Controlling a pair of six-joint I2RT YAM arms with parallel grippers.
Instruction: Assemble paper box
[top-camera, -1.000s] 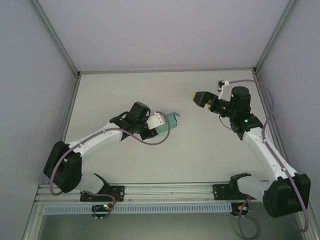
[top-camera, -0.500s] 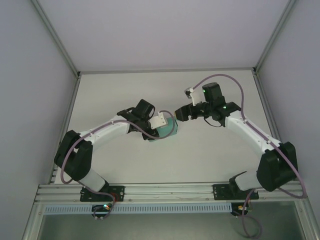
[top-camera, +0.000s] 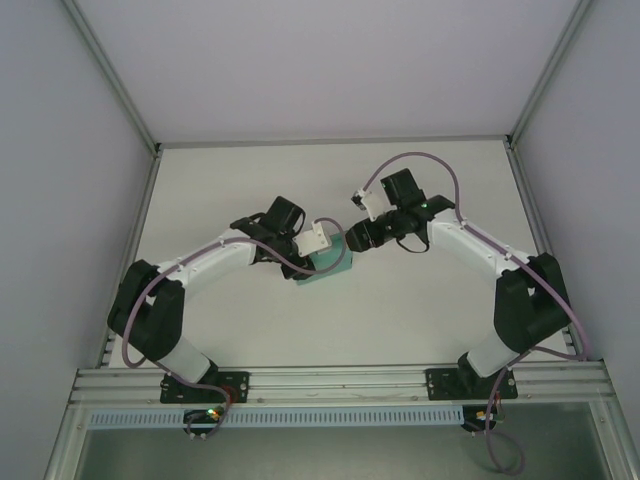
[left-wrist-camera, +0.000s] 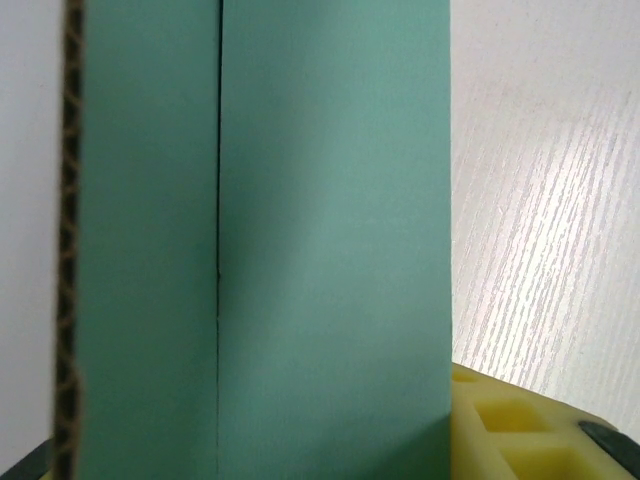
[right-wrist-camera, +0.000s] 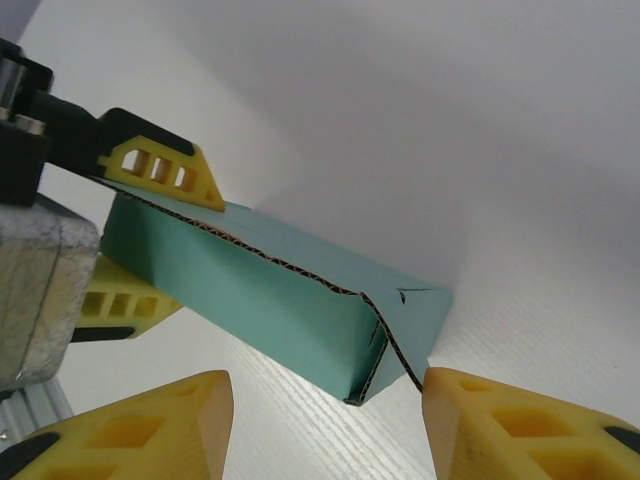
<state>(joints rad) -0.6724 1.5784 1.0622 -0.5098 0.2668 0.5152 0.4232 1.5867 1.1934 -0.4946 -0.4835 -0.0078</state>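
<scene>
Right hand (top-camera: 358, 238) swung in from the far right of the surface (top-camera: 420, 320), jaws narrowed but apart, astride the paper box (top-camera: 330, 265) end | left hand (top-camera: 312, 248) clamped on box | end-flap closure looked next

Left arm (top-camera: 200, 265) extends forward and inward from its base. The left tool (top-camera: 316, 258) is clamped across the paper box (top-camera: 334, 268), with one yellow finger (right-wrist-camera: 160, 170) on each broad face. Right arm (top-camera: 480, 245) folds inward, its wrist turned toward the left tool. The right tool (top-camera: 353, 240) faces it tip to tip, fingers (right-wrist-camera: 140, 430) spread apart and flanking the box end just ahead.
</scene>
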